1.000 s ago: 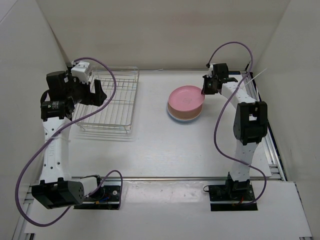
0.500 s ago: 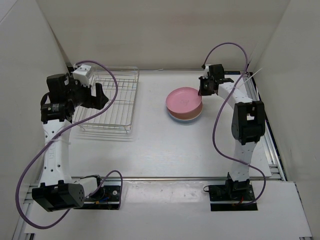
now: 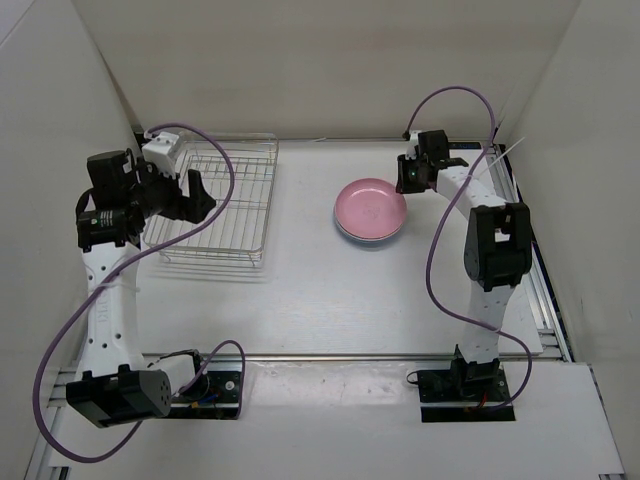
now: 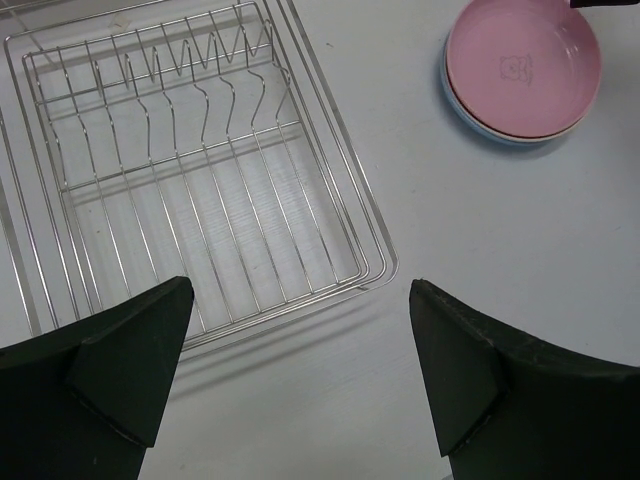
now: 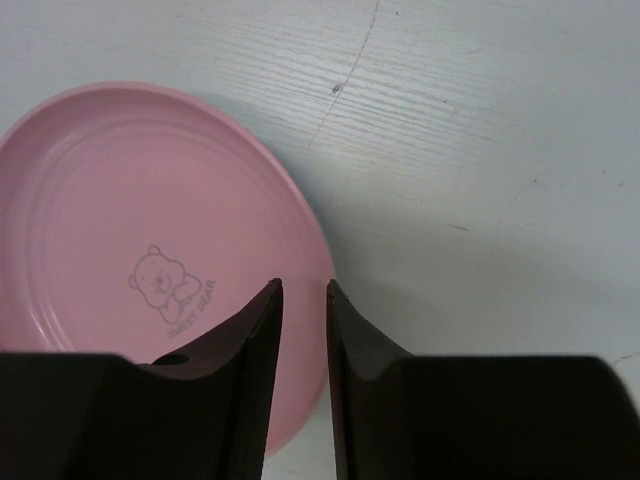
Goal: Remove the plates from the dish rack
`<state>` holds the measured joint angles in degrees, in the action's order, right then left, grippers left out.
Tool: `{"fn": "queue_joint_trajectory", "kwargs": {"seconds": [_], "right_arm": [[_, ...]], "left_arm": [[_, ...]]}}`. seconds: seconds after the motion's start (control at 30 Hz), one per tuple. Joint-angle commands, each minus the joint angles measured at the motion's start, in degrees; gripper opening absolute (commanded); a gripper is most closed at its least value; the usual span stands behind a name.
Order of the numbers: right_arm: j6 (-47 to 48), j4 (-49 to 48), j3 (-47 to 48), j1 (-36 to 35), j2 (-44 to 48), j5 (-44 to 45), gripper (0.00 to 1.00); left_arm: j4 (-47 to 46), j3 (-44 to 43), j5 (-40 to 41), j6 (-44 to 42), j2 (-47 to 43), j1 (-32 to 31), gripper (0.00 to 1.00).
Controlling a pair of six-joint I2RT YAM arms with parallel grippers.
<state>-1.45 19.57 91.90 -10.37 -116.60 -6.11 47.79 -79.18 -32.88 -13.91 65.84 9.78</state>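
Note:
The pink plate [image 3: 370, 207] lies flat on top of a stack right of centre; it also shows in the left wrist view [image 4: 523, 65] and the right wrist view [image 5: 130, 260]. A light blue rim [image 4: 468, 112] peeks out under it; the cream plate is hidden. The dish rack [image 3: 268, 200] stands at the back left and holds no plates in the left wrist view [image 4: 338, 130]. My right gripper [image 3: 405, 178] [image 5: 304, 285] hovers over the pink plate's right rim, jaws a narrow gap apart, nothing between them. My left gripper [image 3: 200, 190] [image 4: 300, 288] is wide open and empty above the rack.
White walls close in the table at the back and both sides. Purple cables loop off both arms. A metal rail [image 3: 350, 356] runs across the near edge by the arm bases.
The pink plate was tilted up in my right gripper; now it lies flat on the stack and the jaws stand slightly apart above its rim. The left arm has barely shifted.

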Motion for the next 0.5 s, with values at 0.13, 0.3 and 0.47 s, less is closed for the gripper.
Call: {"fn": "queue_joint_trajectory", "kwargs": {"seconds": [0.13, 0.3, 0.47], "right_arm": [[1.45, -1.2, -1.02, 0.0, 4.0, -0.83, 0.32], [2.07, -0.68, -1.02, 0.53, 5.76, -2.06, 0.65], [2.07, 1.5, 0.82, 3.68, 10.06, 0.13, 0.89]], "left_arm": [[1.78, -1.77, -3.67, -1.38, -2.39, 2.0, 1.0], [1.7, -1.69, -4.29, -1.38, -2.39, 3.05, 1.0], [-5.05, 4.8, -0.87, 3.79, -3.62, 4.89, 1.0]]}}
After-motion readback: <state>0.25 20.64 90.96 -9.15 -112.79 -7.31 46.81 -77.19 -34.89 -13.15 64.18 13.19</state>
